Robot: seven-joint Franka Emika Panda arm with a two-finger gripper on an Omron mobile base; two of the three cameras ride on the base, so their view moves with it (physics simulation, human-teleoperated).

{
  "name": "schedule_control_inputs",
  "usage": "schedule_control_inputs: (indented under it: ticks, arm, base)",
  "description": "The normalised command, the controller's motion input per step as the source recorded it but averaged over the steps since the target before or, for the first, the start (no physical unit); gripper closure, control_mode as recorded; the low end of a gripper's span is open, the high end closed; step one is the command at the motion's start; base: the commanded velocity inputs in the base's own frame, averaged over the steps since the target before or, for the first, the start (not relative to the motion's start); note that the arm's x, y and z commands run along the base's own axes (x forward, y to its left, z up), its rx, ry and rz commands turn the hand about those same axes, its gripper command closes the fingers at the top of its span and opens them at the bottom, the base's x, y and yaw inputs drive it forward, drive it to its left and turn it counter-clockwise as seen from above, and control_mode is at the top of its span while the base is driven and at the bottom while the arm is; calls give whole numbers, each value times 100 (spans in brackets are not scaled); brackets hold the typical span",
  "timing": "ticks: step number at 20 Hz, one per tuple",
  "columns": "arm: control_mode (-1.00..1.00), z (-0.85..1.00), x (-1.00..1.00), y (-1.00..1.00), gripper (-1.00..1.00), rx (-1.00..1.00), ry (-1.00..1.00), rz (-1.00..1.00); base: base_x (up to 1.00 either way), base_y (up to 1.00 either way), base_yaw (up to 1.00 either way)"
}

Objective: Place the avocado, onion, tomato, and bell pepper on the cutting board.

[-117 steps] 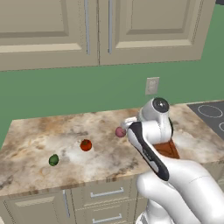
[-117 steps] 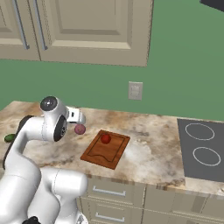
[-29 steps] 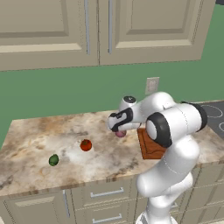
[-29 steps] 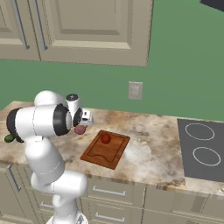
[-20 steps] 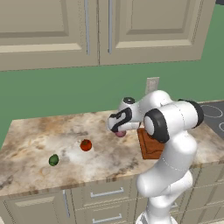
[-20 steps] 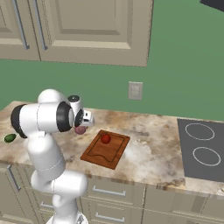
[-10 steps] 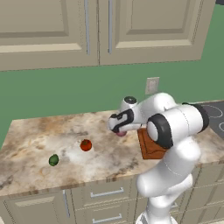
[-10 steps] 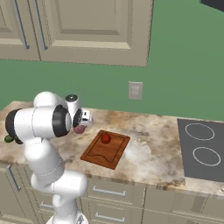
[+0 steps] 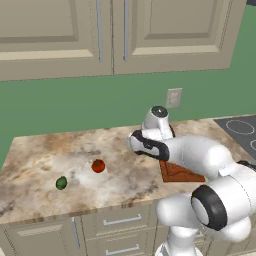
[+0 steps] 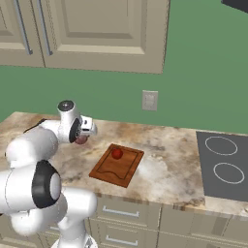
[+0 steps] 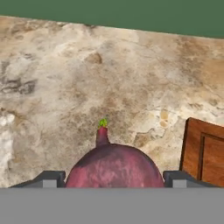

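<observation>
The onion (image 11: pixel 114 164), purple with a small green sprout, sits between my gripper's (image 11: pixel 114 178) two fingertips, and both pads touch its sides. In the right base view the gripper (image 10: pixel 83 137) holds the onion (image 10: pixel 81 141) over the counter just left of the cutting board (image 10: pixel 109 172). I cannot tell whether the onion is off the surface. The bell pepper (image 10: pixel 116 153) lies on the board's far end. Over on the left of the counter lie the tomato (image 9: pixel 98 166) and the avocado (image 9: pixel 61 183). My arm hides part of the cutting board (image 9: pixel 181 174).
A corner of the board (image 11: pixel 203 151) shows close on the right in the hand view. A black cooktop (image 10: pixel 224 167) is set into the counter to the right. The wall with an outlet (image 10: pixel 149 100) runs behind, and cabinets hang above.
The gripper has stayed at the onion. The arm's elbow has swung lower and nearer the cameras. The onion has shifted a little with it, but the other foods and the board have not moved.
</observation>
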Motion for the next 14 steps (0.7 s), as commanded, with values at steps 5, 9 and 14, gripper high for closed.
schedule_control_inputs:
  ticks: [5, 9, 14]
  arm:
    - [-100, 93, -98, -11, 100, 0, -5, 0]
    - [-100, 100, -99, -29, 100, 0, -5, 0]
    - [-100, 94, -94, -42, 100, 0, -4, 0]
  base:
    - [0, 0, 0]
    - [0, 0, 0]
    - [0, 0, 0]
